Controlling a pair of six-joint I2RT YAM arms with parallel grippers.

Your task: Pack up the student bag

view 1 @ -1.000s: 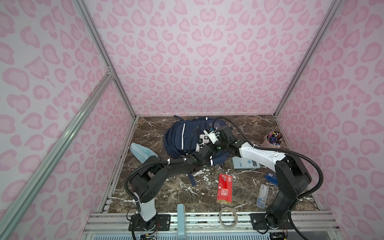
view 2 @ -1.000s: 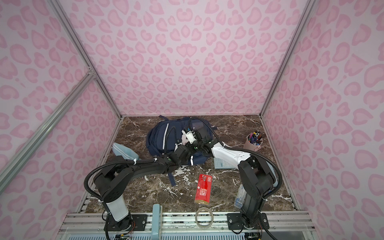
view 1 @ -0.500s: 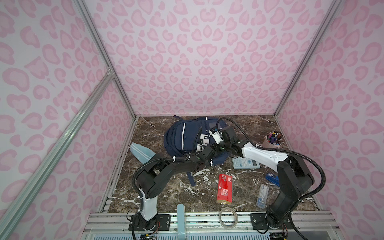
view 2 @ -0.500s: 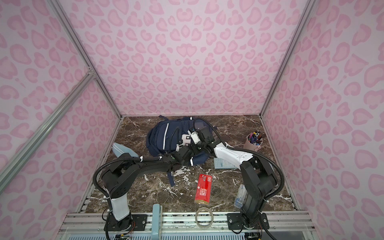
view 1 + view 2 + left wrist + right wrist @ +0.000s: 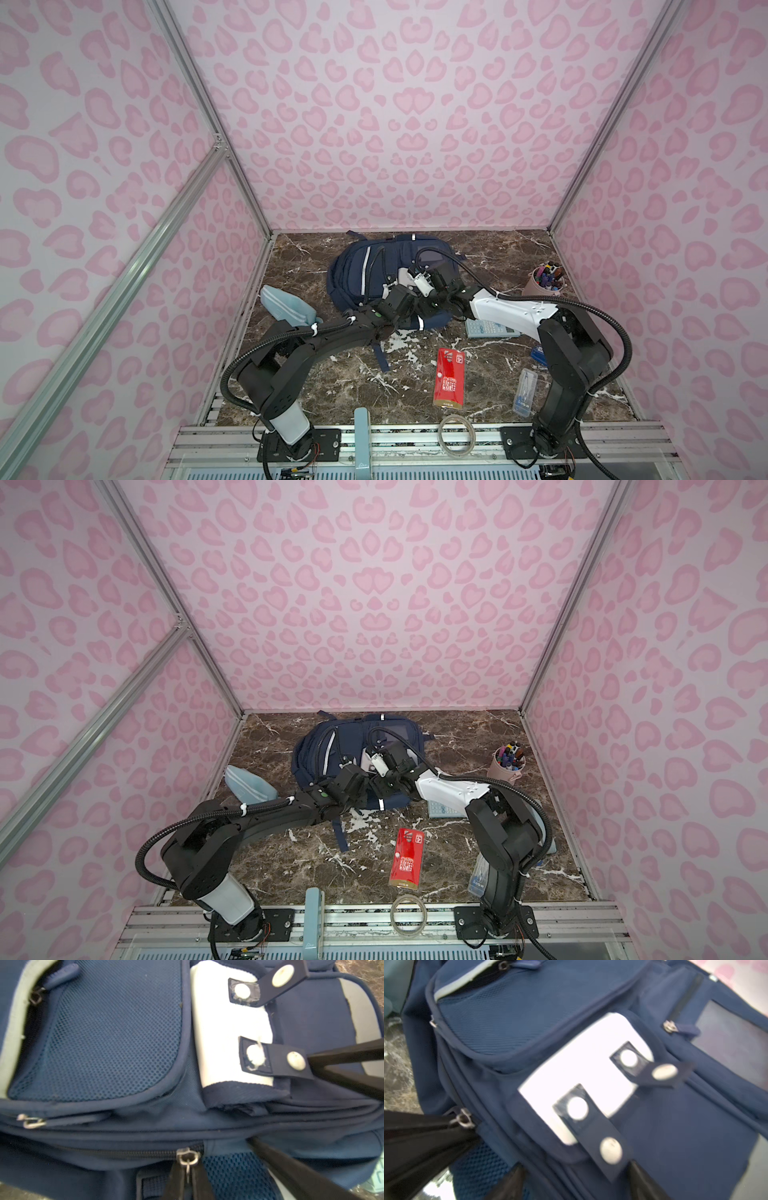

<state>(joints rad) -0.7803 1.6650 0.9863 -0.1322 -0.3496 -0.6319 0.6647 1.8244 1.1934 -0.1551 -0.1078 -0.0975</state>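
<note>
In both top views I see the bag (image 5: 357, 274) lying at the back of the worktop (image 5: 332, 374), with both arms over it. Left wrist: my left claw (image 5: 188, 1164) is clenched on a zip pull (image 5: 188, 1157). Right wrist: my right claw (image 5: 575, 1169) is released, its fingers either side of a snap strap (image 5: 593, 1126).

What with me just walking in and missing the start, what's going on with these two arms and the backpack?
Two robot arms are working on the student bag, which lies toward the back of the marble table. The left gripper is shut on a zipper pull at the bag's edge. The right gripper hangs open over the white flap with its snap straps, gripping nothing. The red packet, calculator, pen cup and light-blue pouch all lie outside the bag.
</note>
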